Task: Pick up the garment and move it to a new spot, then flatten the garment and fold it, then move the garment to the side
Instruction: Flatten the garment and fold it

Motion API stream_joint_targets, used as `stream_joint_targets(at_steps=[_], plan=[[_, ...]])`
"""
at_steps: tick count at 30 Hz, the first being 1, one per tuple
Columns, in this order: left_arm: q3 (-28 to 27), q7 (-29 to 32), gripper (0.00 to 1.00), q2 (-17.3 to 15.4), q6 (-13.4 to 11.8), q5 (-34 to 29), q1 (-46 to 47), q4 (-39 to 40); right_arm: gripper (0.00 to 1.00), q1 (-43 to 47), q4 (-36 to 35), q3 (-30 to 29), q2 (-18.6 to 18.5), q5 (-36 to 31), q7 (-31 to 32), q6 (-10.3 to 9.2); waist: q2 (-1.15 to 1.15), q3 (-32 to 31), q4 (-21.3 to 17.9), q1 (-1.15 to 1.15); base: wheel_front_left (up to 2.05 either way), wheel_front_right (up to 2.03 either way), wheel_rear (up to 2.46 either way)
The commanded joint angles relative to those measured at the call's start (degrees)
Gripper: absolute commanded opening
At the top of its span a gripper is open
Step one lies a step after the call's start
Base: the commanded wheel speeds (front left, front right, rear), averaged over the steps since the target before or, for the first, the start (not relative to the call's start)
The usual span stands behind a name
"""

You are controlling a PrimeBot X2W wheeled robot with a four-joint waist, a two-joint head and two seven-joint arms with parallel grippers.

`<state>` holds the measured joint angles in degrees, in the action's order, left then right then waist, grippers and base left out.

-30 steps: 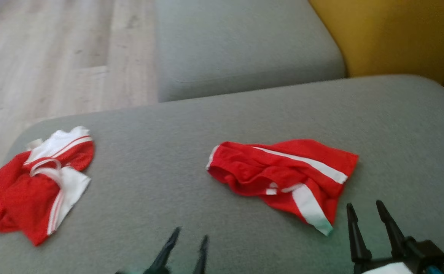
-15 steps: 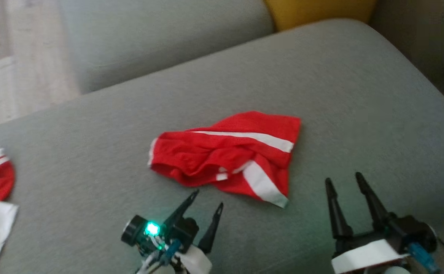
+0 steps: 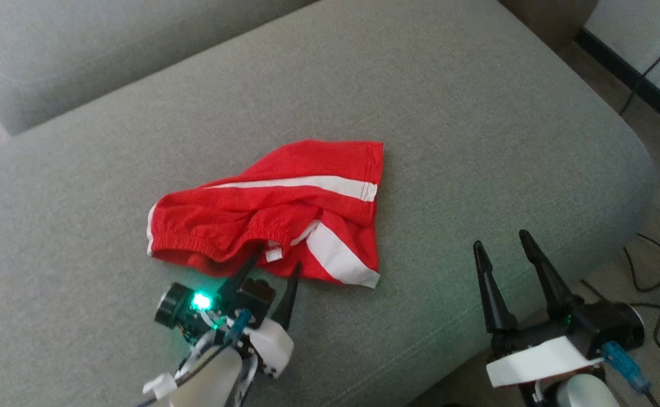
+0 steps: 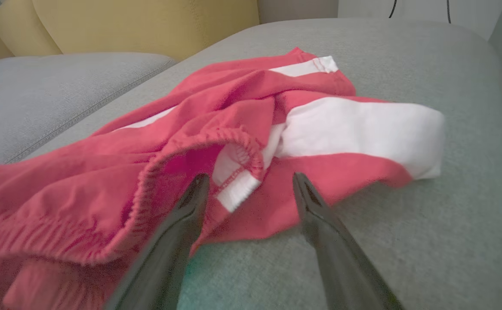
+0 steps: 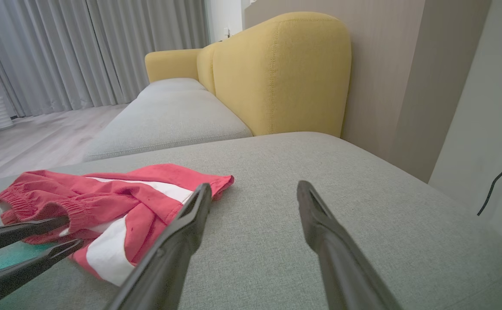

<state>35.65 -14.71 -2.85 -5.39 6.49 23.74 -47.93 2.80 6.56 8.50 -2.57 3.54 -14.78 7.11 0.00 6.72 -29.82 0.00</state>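
Wide grey fabric sofa cushion, one crumpled red garment with white stripes lying on it, near the front edge, elastic waistband bunched up

Pretty cozy room tbh: grey sofa seat with a yellow backrest, grey curtains, pale wood floor.

A home living room: a grey and yellow sofa, long curtains and a wood floor.
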Motion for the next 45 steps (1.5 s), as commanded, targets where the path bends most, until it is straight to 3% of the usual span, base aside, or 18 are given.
stream_joint_targets(at_steps=[1,3,5,6,13,18,25,32,37,39,41,45], plan=[[-2.16,-0.29,1.00,-0.80,-0.49,-0.41,3.38,0.65,1.00,-3.04,-2.28,1.21,-0.31,0.41,-0.22,0.37,0.00,1.49,-0.17,0.00,0.00,0.00,0.00],[-2.49,-0.29,0.98,-1.04,-0.50,-0.54,4.61,-0.26,1.00,-3.25,-2.45,1.27,-0.31,0.74,-0.22,0.37,0.00,2.44,0.08,0.00,0.00,0.00,0.00],[-2.74,-0.29,0.42,-1.25,-0.32,-0.73,5.88,-0.18,1.00,-3.58,-2.68,1.28,-0.31,1.20,-0.22,0.37,0.00,3.38,0.40,0.00,0.00,0.00,0.00],[-2.65,-0.29,0.00,-1.34,-0.03,-0.98,6.47,0.51,1.00,-3.75,-2.76,1.27,-0.31,1.42,-0.22,0.37,0.00,3.75,0.62,0.00,0.00,0.00,0.00],[-1.89,-0.29,0.00,-0.45,9.19,2.40,8.35,16.50,1.00,-3.75,-2.62,-0.93,-0.31,2.29,-0.22,0.37,0.00,3.42,4.68,0.00,0.00,0.00,0.00],[-1.98,-0.29,0.00,-0.10,11.96,8.79,11.29,23.12,1.00,-2.94,-2.08,-0.99,-0.31,2.13,-0.22,0.37,0.00,-0.28,7.30,0.00,0.00,0.00,0.00],[-1.43,0.68,0.00,-0.04,12.67,19.27,19.33,26.33,1.00,-1.08,-2.12,-1.81,-0.31,0.90,-0.22,0.37,0.00,-6.18,12.18,0.00,0.00,0.00,0.00],[-1.56,4.87,0.00,-4.75,11.86,19.12,18.00,21.03,1.00,0.31,-0.91,-2.75,-0.31,1.34,-0.22,0.37,0.00,-6.17,18.72,0.00,0.00,0.00,0.00],[-1.11,3.92,0.00,-7.18,11.92,18.68,16.13,14.91,1.00,-0.36,4.42,2.75,-0.31,3.20,-0.22,0.37,0.00,-3.81,22.67,0.00,0.00,0.00,0.00],[-0.71,2.79,0.00,-7.36,12.07,18.35,16.98,12.39,1.00,-1.84,9.08,8.87,-0.44,4.91,-0.22,0.37,0.00,-2.32,24.30,0.00,0.00,0.00,0.00],[-0.31,1.86,0.00,-6.78,12.26,18.33,18.53,10.54,1.00,-3.95,13.23,14.33,-2.15,4.63,-0.22,0.37,0.00,-1.11,25.47,0.00,0.00,0.00,0.00],[0.16,0.84,0.00,-5.76,12.45,18.36,20.48,8.55,1.00,-6.41,17.93,17.55,-3.18,4.09,-0.22,0.37,0.00,-0.04,26.51,0.00,0.00,0.00,0.00]])
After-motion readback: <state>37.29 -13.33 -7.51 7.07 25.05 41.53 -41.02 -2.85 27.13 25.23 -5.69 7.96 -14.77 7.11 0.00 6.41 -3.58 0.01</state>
